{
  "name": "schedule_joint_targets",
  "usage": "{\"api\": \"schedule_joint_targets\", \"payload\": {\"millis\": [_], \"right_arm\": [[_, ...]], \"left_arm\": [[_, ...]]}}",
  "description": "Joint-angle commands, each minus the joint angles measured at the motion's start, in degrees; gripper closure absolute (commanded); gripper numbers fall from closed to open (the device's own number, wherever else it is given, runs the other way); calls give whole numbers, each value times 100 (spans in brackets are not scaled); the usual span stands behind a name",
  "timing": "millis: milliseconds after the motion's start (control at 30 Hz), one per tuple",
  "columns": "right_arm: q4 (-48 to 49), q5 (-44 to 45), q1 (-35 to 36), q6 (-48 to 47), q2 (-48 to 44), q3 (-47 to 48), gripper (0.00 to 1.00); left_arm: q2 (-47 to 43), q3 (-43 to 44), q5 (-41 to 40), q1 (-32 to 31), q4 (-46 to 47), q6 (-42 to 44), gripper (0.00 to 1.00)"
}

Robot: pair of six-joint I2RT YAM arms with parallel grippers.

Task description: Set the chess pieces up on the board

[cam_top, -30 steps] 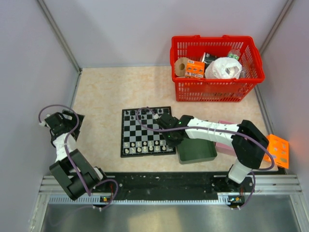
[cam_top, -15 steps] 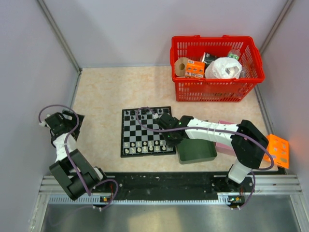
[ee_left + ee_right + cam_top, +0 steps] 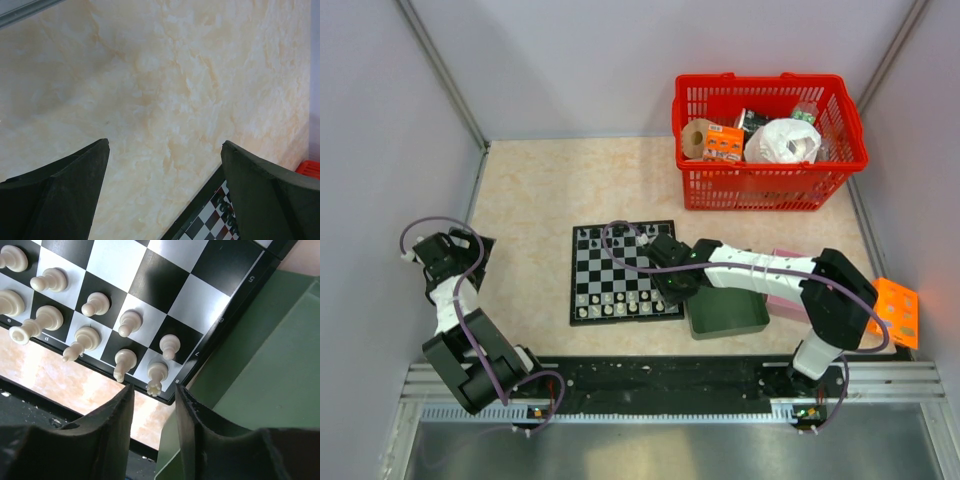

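The board [image 3: 620, 268] lies mid-table. Whitish chess pieces [image 3: 618, 303] fill its two near rows, and black ones [image 3: 620, 236] line the far row. My right gripper [image 3: 672, 291] hovers over the board's near right corner. In the right wrist view it [image 3: 154, 392] is open. A white rook [image 3: 158, 373] stands upright on the corner square just beyond the fingertips, with a gap on each side. White pawns [image 3: 170, 345] stand in the row behind it. My left gripper [image 3: 442, 256] is far left, wide open [image 3: 165, 145] over bare table. A board corner [image 3: 207, 220] shows by its right finger.
A dark green tray [image 3: 728, 310] sits against the board's right edge, also seen beside the right finger [image 3: 260, 355]. A pink box [image 3: 786, 300] lies under the right arm. A red basket [image 3: 760, 186] of goods stands at the back right. An orange block [image 3: 896, 310] is far right.
The right gripper's jaws have parted at the board's near right corner, and the arm has barely shifted. The left arm has not moved.
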Motion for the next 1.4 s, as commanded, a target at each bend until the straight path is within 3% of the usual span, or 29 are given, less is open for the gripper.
{"api": "schedule_joint_targets", "payload": {"millis": [0,267,600,833,967,1000,1167,1367], "right_arm": [[34,233,66,-32,-574,221,58],[280,1595,-284,65,-1830,-164,22],[1263,2274,-2216,408,-3631,-1833,10],[1950,648,-4230,532,-3994,-2564,8],[2100,752,-4354,118,-3591,-2521,5],[2091,779,-4363,66,-3459,-2477,1],[2300,954,-4390,65,-3132,-2564,1],[2617,1490,-4390,-23,-3509,-2775,1]], "left_arm": [[-28,49,-85,52,155,56,1],[-2,128,-76,52,128,21,1],[-186,181,64,43,136,21,1],[-512,224,311,-299,454,20,1],[-485,496,-197,-773,209,257,1],[-494,575,-408,-1009,138,415,1],[-424,1217,-1955,-2354,-416,1092,1],[-643,955,-2440,-2821,101,1224,1]]}}
